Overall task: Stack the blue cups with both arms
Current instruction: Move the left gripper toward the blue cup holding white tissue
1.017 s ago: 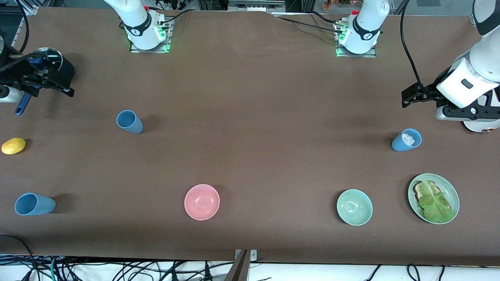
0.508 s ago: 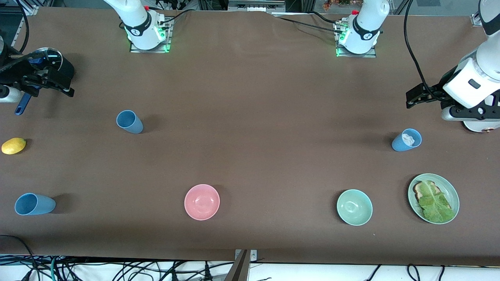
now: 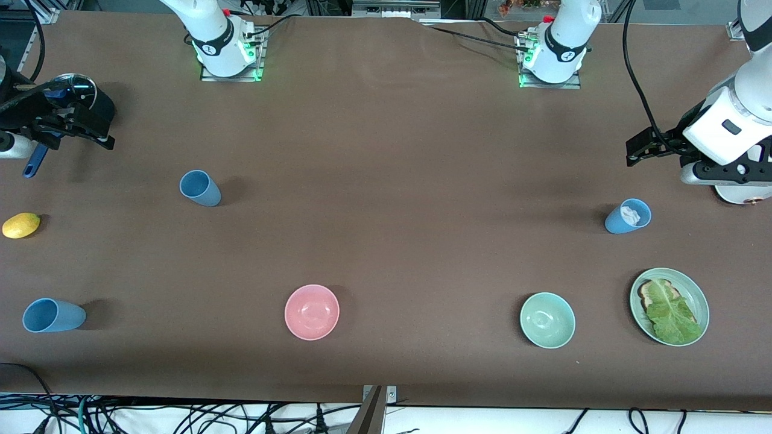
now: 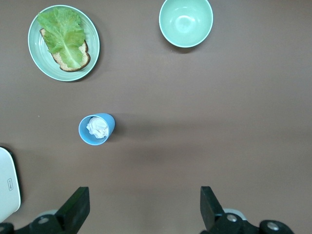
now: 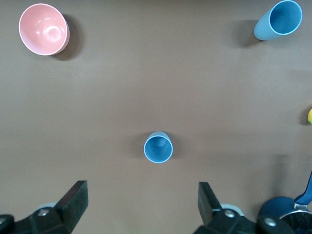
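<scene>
Left gripper (image 3: 633,150) holding still; jaws wide open, empty, above cup with white wad (image 3: 628,216). Two empty blue cups (image 3: 199,187) (image 3: 52,315) at right arm's end. Right gripper (image 5: 141,202) spread open, hovering.

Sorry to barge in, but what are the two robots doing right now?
Nothing is held yet. The left hand hangs open over the table near a blue cup with a white wad inside; the right hand hangs open near an empty blue cup. A third blue cup stands apart.
</scene>
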Controlling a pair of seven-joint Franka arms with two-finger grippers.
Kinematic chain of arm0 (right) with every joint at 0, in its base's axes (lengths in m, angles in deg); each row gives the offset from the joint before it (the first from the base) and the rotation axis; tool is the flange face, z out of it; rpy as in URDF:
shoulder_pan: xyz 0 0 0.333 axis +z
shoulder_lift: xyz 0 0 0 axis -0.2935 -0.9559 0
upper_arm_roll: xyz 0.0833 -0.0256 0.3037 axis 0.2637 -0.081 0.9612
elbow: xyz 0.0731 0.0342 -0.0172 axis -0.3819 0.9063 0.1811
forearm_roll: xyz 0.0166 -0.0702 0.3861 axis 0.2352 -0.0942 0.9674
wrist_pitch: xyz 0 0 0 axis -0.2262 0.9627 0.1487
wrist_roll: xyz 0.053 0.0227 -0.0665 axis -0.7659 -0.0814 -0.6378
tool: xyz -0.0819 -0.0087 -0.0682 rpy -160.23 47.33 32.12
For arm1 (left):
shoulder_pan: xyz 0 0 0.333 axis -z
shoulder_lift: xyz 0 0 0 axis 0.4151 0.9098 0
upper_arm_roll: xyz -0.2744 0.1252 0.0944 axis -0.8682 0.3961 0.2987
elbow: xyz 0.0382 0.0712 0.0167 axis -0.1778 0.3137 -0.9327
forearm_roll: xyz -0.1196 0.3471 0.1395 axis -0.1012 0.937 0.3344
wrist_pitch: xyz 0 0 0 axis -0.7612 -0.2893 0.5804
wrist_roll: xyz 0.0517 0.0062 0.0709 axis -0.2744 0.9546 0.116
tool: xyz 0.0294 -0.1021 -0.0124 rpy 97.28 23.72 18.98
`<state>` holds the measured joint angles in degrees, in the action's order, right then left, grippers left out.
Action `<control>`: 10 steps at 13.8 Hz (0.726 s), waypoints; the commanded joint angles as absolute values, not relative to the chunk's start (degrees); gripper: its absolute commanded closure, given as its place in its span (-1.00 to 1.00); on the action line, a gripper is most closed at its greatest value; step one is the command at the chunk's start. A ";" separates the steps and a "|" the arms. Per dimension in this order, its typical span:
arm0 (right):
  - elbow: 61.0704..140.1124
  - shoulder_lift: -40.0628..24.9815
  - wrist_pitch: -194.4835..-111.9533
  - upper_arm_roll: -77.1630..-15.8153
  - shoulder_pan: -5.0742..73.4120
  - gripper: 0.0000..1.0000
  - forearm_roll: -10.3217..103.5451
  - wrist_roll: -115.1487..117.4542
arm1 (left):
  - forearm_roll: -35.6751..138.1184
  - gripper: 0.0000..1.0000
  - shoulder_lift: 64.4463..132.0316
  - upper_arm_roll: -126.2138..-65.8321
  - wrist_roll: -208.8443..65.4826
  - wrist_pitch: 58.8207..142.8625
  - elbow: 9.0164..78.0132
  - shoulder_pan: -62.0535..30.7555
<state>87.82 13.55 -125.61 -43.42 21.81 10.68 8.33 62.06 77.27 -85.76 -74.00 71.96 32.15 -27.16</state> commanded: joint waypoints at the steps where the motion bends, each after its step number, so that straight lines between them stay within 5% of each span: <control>1: 86.47 13.02 -125.22 -43.41 21.82 -1.00 10.64 9.00 | 62.67 -1.00 76.75 -85.61 -74.35 71.92 31.96 -26.90; 10: 86.47 13.11 -125.22 -43.41 21.82 -1.00 10.64 9.00 | 63.03 -1.00 77.54 -82.72 -80.04 71.92 31.96 -26.81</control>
<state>87.82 13.55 -125.61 -43.42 21.81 10.68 8.33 62.08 77.36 -84.98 -75.60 71.96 32.17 -27.14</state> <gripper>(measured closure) 0.000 0.000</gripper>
